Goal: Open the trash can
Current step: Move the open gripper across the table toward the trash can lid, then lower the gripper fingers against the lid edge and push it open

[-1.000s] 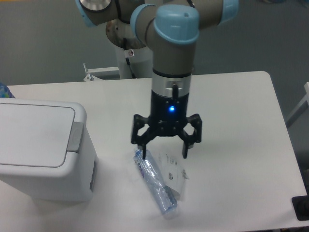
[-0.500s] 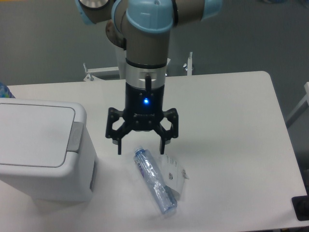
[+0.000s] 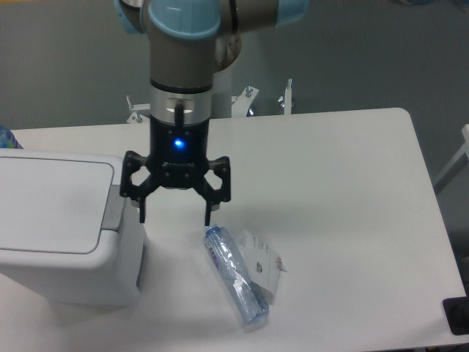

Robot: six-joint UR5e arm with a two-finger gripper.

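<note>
The trash can (image 3: 62, 227) is a large white boxy bin at the left of the table, with its flat lid down and a grey push tab (image 3: 113, 209) on the lid's right edge. My gripper (image 3: 174, 217) hangs open and empty just right of the bin. One finger is close to the grey tab, beside the bin's right wall. I cannot tell whether it touches the bin.
A clear plastic bottle (image 3: 234, 275) lies on its side on the white table (image 3: 344, 220), right of the gripper, with a crumpled clear wrapper (image 3: 265, 268) beside it. A dark object (image 3: 458, 315) sits at the table's front right corner.
My arm has moved steadily left, from above the bottle to the trash can's right side. The jaws stayed open. The bottle and bin have not moved.
</note>
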